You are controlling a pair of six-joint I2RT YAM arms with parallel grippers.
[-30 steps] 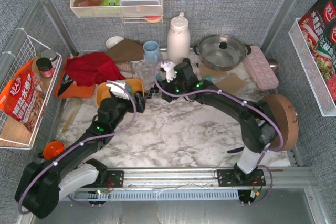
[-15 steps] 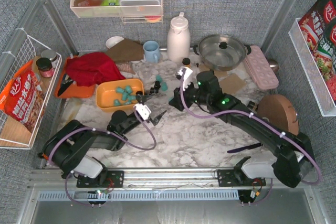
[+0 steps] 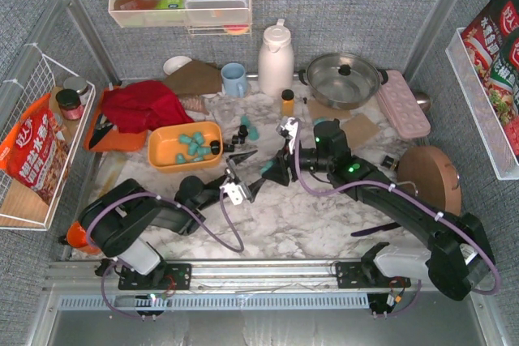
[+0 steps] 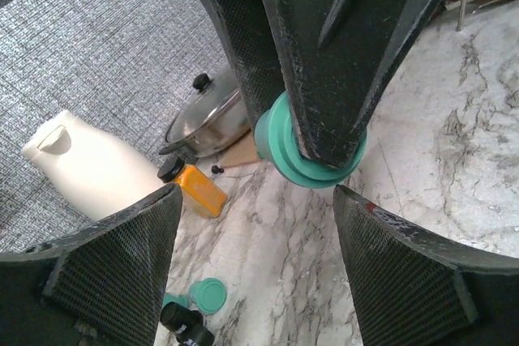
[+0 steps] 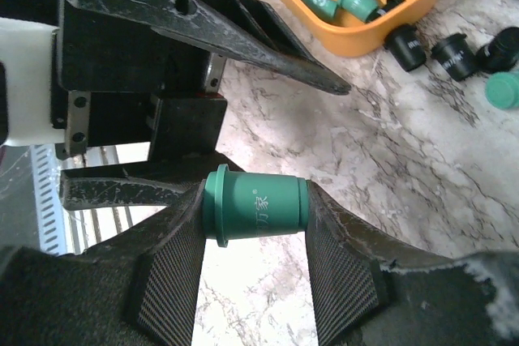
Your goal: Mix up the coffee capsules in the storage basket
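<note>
The orange storage basket (image 3: pixel 162 154) sits left of centre with several teal coffee capsules (image 3: pixel 191 146) and a black one inside; it also shows in the right wrist view (image 5: pixel 357 38). My right gripper (image 3: pixel 269 170) hangs over the marble, shut on a teal capsule (image 5: pixel 258 202) held sideways between its pads. My left gripper (image 3: pixel 251 173) faces it from the left, open, with nothing between its fingers (image 4: pixel 422 273). The held capsule (image 4: pixel 312 155) hangs just past those tips. Loose teal and black capsules (image 3: pixel 246 130) lie on the marble right of the basket.
An amber bottle (image 3: pixel 287 102), a white jug (image 3: pixel 275 57), a steel pot (image 3: pixel 344 79) and a blue mug (image 3: pixel 233 79) line the back. A red cloth (image 3: pixel 143 105) on an orange board lies behind the basket. A round wooden board (image 3: pixel 438 184) stands at the right.
The left gripper has pulled back off the basket to mid-table. The right gripper has come forward with the teal capsule. The two now face each other tip to tip.
</note>
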